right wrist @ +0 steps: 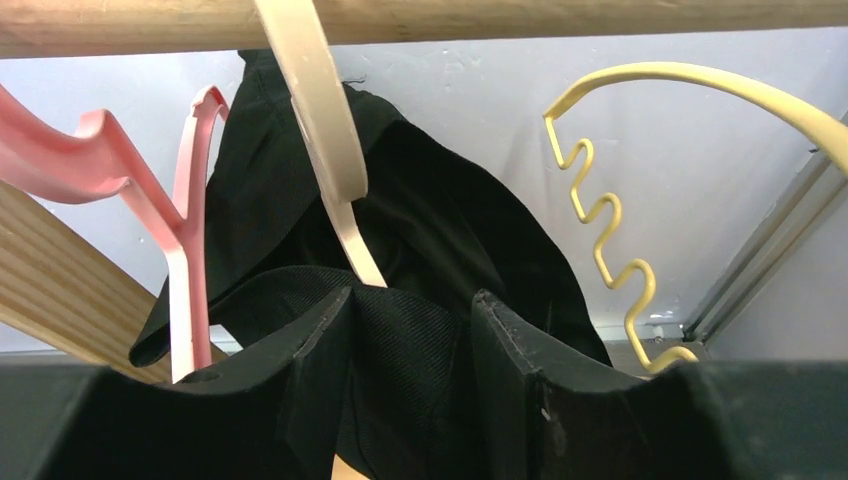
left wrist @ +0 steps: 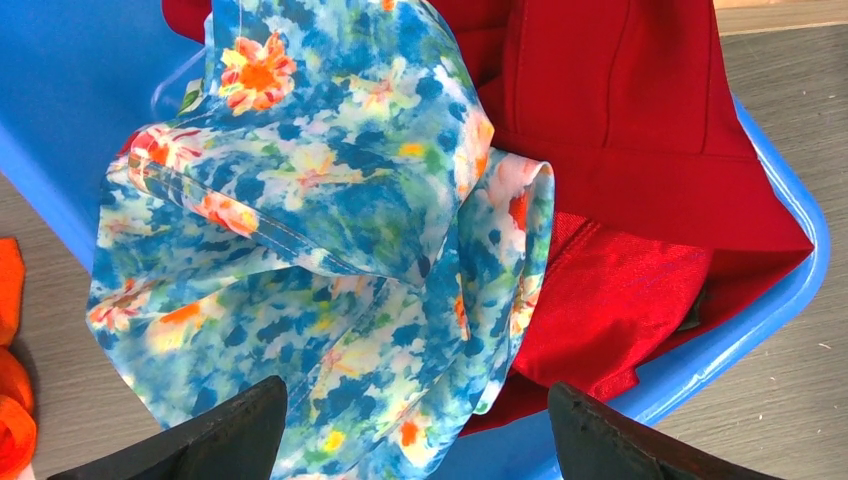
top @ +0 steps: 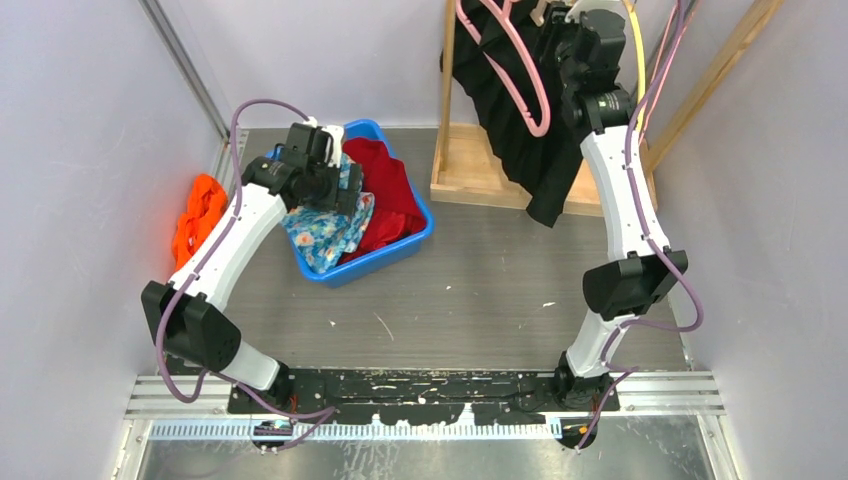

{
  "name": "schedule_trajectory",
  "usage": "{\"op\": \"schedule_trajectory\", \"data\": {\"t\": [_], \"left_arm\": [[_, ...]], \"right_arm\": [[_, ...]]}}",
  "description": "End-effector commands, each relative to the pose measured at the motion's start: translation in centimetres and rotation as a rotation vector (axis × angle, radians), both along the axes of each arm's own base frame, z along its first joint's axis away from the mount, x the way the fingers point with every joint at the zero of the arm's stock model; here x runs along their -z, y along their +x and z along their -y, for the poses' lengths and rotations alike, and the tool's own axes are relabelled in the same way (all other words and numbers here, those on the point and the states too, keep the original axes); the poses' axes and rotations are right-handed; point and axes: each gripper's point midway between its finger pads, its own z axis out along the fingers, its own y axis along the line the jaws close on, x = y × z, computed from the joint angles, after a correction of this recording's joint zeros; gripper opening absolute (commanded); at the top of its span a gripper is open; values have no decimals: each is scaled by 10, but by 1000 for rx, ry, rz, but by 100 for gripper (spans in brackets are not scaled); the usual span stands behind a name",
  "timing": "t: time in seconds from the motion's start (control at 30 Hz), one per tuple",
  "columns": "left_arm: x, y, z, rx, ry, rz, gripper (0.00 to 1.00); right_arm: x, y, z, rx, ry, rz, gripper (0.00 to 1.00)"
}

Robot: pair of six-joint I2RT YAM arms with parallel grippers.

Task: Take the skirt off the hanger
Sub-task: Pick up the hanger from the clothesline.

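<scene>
A black skirt (top: 510, 120) hangs from a cream hanger (right wrist: 330, 130) on the wooden rail (right wrist: 500, 15) at the back right. My right gripper (top: 575, 50) is raised at the rail. In the right wrist view its fingers (right wrist: 412, 310) are closing on a fold of the skirt's (right wrist: 430, 210) black fabric just below the hanger. My left gripper (top: 335, 190) is open and empty. It hovers over a blue floral garment (left wrist: 330, 250) in the blue bin (left wrist: 720, 350), with its fingertips (left wrist: 415, 440) spread wide.
The blue bin (top: 400, 250) at the back left also holds a red garment (top: 390, 190). An orange garment (top: 198, 215) lies by the left wall. A pink hanger (top: 520, 85) and a yellow hanger (right wrist: 610, 230) hang beside the skirt. The wooden rack base (top: 470, 165) stands on the table.
</scene>
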Motion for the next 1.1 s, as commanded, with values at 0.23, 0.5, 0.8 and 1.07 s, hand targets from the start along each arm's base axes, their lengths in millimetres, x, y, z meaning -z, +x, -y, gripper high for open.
{"op": "schedule_trajectory", "data": {"t": [0.23, 0.5, 0.8, 1.07], "left_arm": [[-3, 19, 5, 20, 4, 41, 99], [-2, 19, 3, 18, 16, 42, 100], [-8, 17, 4, 16, -2, 61, 99], [-13, 12, 3, 11, -17, 83, 99]], "right_arm": [[-28, 15, -7, -41, 50, 97, 50], [-23, 13, -3, -42, 59, 86, 0], [-60, -15, 6, -43, 75, 156, 0], [-117, -65, 12, -54, 73, 272, 0]]}}
